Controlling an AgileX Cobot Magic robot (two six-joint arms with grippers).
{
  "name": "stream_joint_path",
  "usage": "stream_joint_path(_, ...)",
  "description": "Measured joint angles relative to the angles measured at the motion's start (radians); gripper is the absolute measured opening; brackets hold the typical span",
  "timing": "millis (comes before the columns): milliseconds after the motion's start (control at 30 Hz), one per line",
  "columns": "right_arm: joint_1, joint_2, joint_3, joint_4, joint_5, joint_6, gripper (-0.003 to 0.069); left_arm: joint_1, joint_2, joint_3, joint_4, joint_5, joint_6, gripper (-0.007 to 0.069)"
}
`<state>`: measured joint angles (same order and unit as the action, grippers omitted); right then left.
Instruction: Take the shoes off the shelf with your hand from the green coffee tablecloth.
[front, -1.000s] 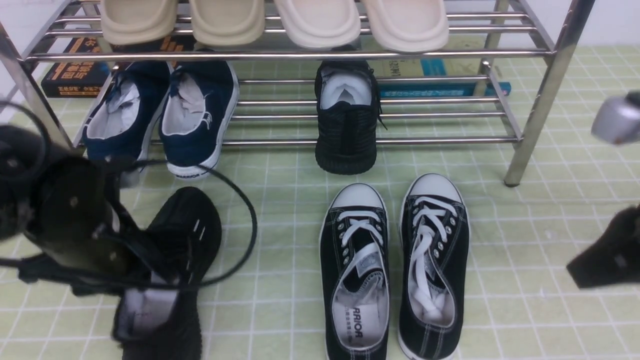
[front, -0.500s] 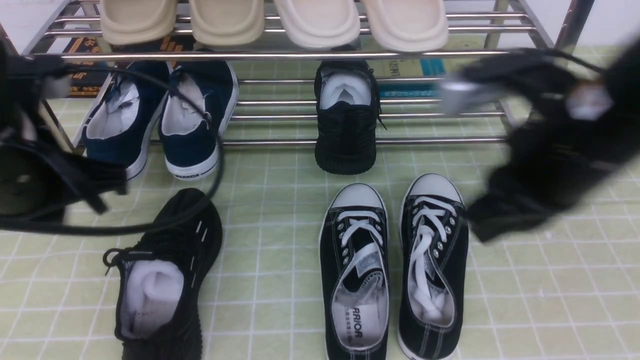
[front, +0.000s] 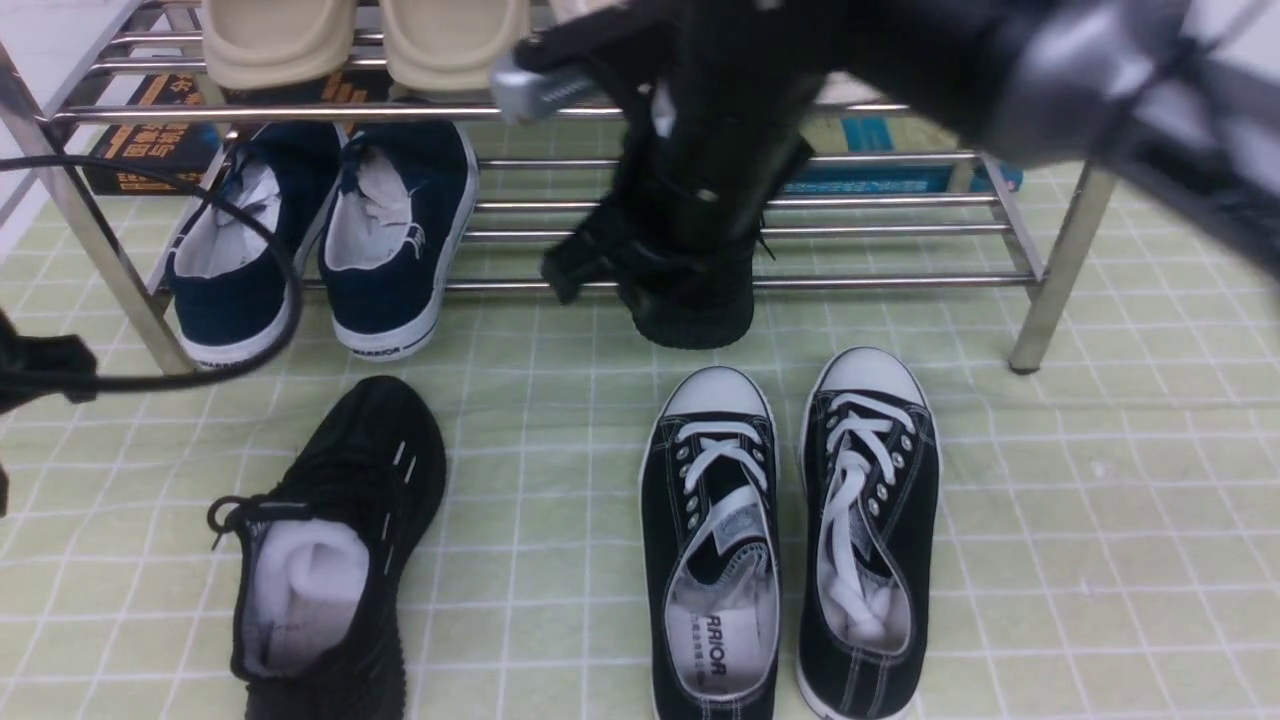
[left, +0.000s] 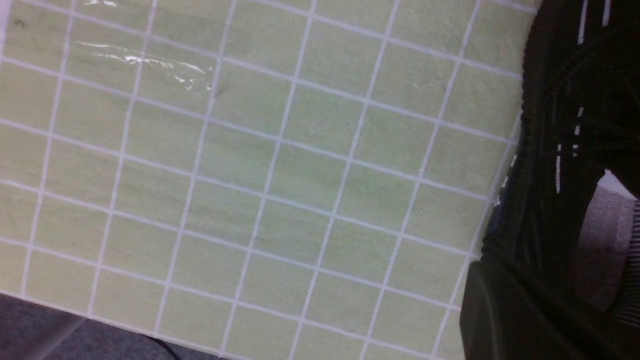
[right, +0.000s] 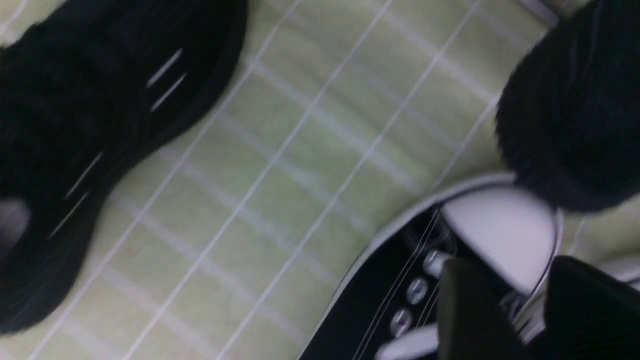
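Sneakers of all-black knit number two in the front view, one (front: 350, 470) lying lower left on the pale green gridded cloth (front: 530, 450) and one (front: 705, 325) on the steel shoe rack (front: 480, 286) near upper centre, partly hidden by the single black right arm (front: 710, 170), alongside two navy shoes (front: 390, 290) and two white-toed canvas sneakers (front: 715, 480). In the left wrist view, the left gripper (left: 482, 270) is pressed together. In the right wrist view, the right gripper (right: 507, 272) has spread fingers, and fetching the racked sneaker seems the step in hand, calling next for lining up and closing on its heel.
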<state>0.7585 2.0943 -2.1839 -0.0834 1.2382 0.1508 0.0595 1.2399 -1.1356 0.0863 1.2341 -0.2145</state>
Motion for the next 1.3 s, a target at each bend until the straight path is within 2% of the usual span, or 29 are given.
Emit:
stream_joint_path(67,0.001,0.038,-0.038,-0.056,-0.024,-0.008,0.0358,0.004,0.000,0.000,-0.004,0.000,0.002,0.0014)
stream_joint_path(233,0.001,0.100,-0.062,-0.174,-0.129,0.000,0.0450,0.005,0.000,0.000,-0.023,0.000,0.003,0.0016)
stream_joint_path(400,0.001,0.151,-0.066,-0.280,-0.224,0.068,0.0469,0.005,0.000,0.000,-0.030,0.000,0.005,0.0017)
stream_joint_path(667,-0.001,0.227,-0.066,-0.405,-0.264,0.189,0.0463,0.005,0.000,0.000,-0.031,0.000,0.005,0.0017)
stream_joint_path(767,-0.004,0.254,-0.066,-0.410,-0.269,0.225,0.0404,0.005,0.000,0.000,-0.032,0.000,0.005,0.0017)
stream_joint_path(833,-0.007,0.259,-0.066,-0.410,-0.265,0.243,0.0311,0.005,0.000,0.000,-0.032,0.000,0.005,0.0017)
stream_joint_path(867,-0.009,0.260,-0.066,-0.410,-0.258,0.249,0.0238,0.005,0.000,0.000,-0.032,0.000,0.005,0.0017)
stream_joint_path(900,-0.009,0.260,-0.066,-0.410,-0.258,0.249,0.0223,0.005,0.000,0.000,-0.032,0.000,0.005,0.0017)
stream_joint_path(933,-0.009,0.257,-0.066,-0.407,-0.252,0.250,0.0108,0.005,0.000,0.000,-0.032,0.000,0.005,0.0017)
stream_joint_path(967,-0.009,0.254,-0.066,-0.403,-0.244,0.248,0.0050,0.005,0.000,0.000,-0.033,0.000,0.005,0.0017)
stream_joint_path(1000,-0.009,0.248,-0.066,-0.393,-0.230,0.241,0.0021,0.005,0.000,0.000,-0.034,0.000,0.005,0.0019)
stream_joint_path(1167,-0.006,0.191,-0.071,-0.318,-0.136,0.177,0.0014,0.005,0.000,0.000,-0.034,0.000,0.005,0.0019)
stream_joint_path(1300,0.025,0.103,-0.084,-0.198,-0.027,0.120,0.0014,0.005,0.000,0.000,-0.034,0.000,0.005,0.0019)
